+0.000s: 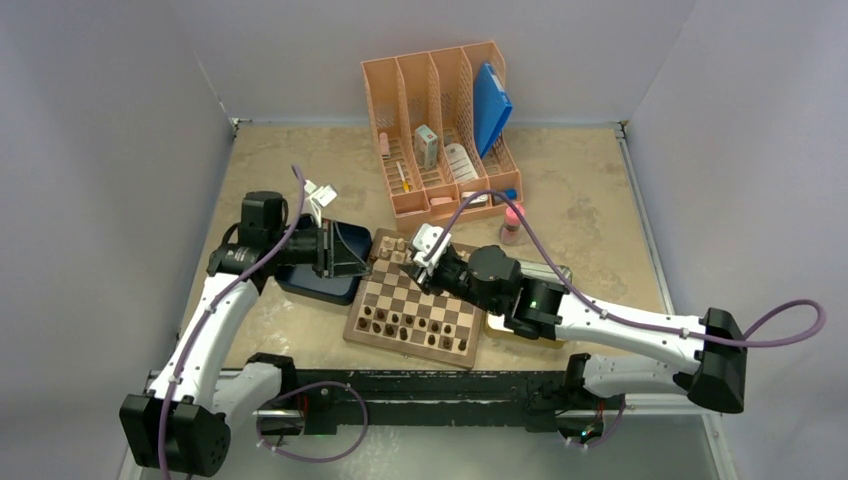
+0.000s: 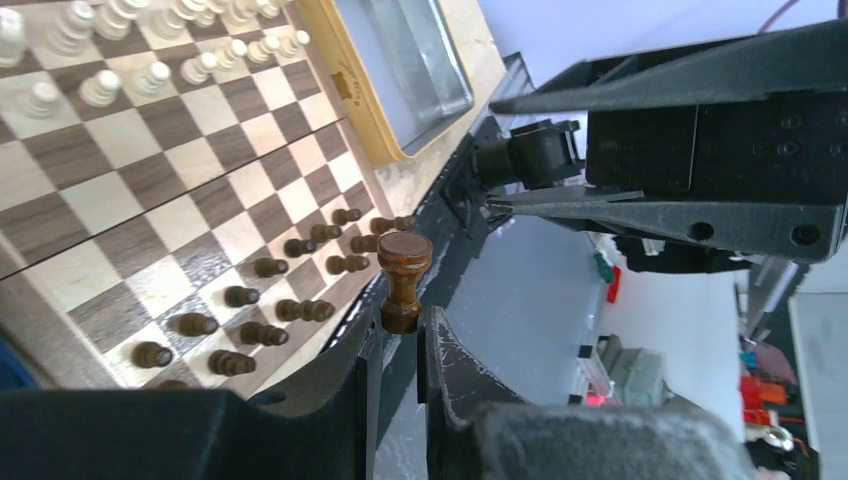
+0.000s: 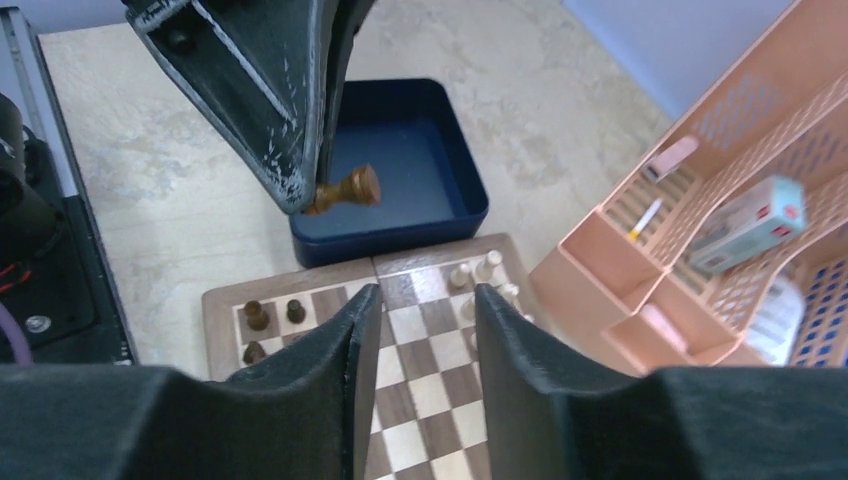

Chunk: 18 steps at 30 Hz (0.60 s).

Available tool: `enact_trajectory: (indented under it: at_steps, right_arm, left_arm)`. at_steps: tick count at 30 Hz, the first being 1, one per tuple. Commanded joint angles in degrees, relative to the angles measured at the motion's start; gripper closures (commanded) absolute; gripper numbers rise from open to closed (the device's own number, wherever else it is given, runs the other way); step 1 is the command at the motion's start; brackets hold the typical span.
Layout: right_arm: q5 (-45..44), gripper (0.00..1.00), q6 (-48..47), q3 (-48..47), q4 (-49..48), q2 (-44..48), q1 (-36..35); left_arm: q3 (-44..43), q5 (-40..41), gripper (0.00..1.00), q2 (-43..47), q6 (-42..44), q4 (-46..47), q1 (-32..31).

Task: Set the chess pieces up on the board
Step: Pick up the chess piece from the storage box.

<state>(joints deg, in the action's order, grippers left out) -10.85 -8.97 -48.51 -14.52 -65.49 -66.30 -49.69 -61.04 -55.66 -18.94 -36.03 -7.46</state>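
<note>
Left gripper (image 2: 400, 335) pinches a dark chess piece (image 2: 403, 275) (carry step); right gripper (image 3: 427, 292) is part-open, empty. Next: pass it to the right gripper.

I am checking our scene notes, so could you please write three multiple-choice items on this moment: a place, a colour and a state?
1. The dark blue tray lies: A) left of the board; B) right of the board; C) on top of the board.
2. The chess piece in the left hand is: A) pale beige; B) dark brown; C) red.
3. The right hand is: A) shut on a piece; B) resting in the tray; C) open and empty above the board.
Answers: 1 A, the top view shows it beside the board's left side. 2 B, a dark brown figure sits between the fingers in the left wrist view. 3 C, its fingers stand apart with nothing between them.
</note>
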Motion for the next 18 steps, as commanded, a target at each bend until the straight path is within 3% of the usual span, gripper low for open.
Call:
enact_trajectory:
  at_steps: [1,8,13,18]
  right_arm:
    - [1.6,0.55,-8.4,-0.3,-3.1,1.6,0.0]
    - [6.5,0.55,-14.1,1.3,2.5,5.1,-0.1]
    - [5.8,0.54,-16.5,4.2,1.5,8.9,-0.1]
    - [6.2,0.56,-10.0,4.1,-2.3,9.9,-0.1]
  left_arm:
    - [1.8,-7.0,0.92,-1.0,-2.6,4.8,-1.0]
    - [2.1,-7.6,0.92,-0.9,-3.3,6.7,-3.7]
    - [2.4,-6.9,0.92,-2.0,-3.5,6.7,-6.2]
    - [4.0,-6.1,0.92,-2.6,-7.3,11.2,-7.0]
